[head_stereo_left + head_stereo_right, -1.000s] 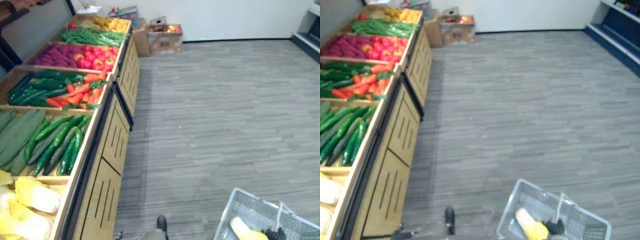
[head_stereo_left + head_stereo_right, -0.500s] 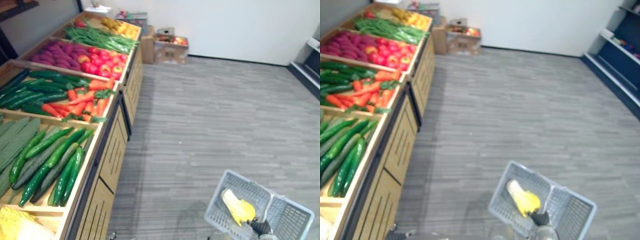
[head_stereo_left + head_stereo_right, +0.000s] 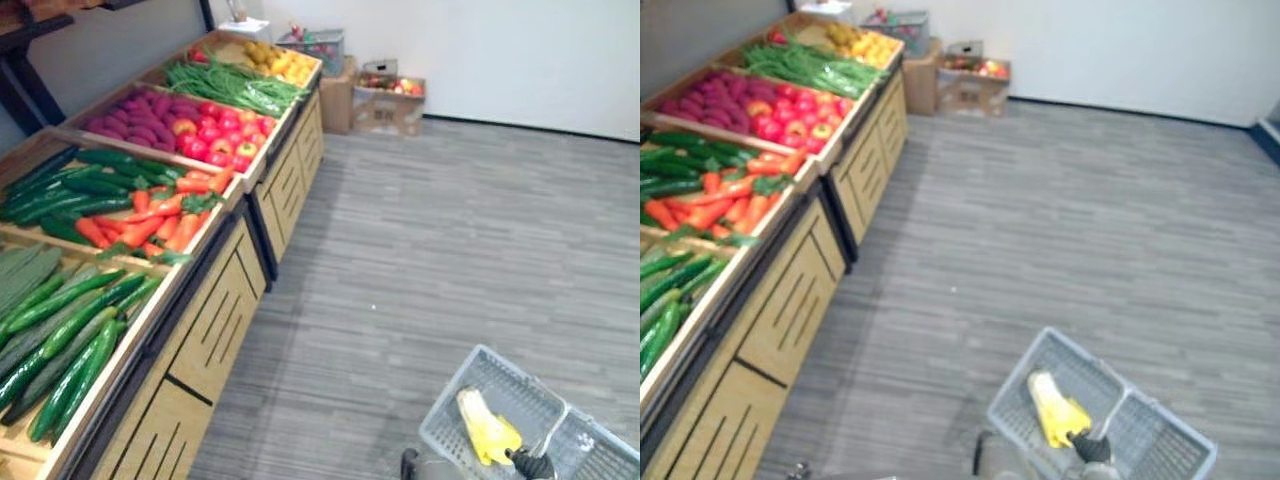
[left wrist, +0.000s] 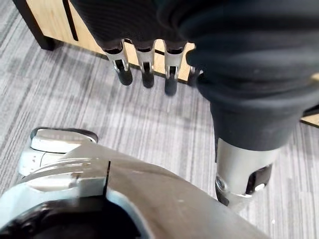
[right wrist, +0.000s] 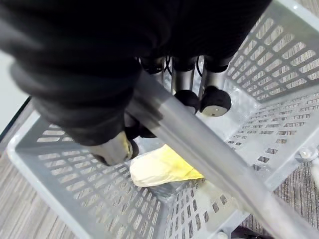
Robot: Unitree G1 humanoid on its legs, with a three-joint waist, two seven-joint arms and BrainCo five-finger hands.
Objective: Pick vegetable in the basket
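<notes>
Bright, even indoor light from overhead covers the grey floor (image 3: 450,250) and the wooden produce stand (image 3: 215,310) at 9 o'clock, without hard glare. The floor darkens softly along the stand's base. The white wall (image 3: 520,50) at 1 o'clock is evenly lit. Up close, the basket (image 5: 60,149) shows a faint sheen on its pale handle (image 5: 209,154).

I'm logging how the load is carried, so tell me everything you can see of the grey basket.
The basket is a light grey plastic shopping basket, rectangular, with perforated lattice walls and bottom and a smooth rim. Its grey bar handle crosses over the middle, and the right hand is curled round it. The basket sits low on the robot's right side. One pale yellow vegetable lies on its bottom.
</notes>
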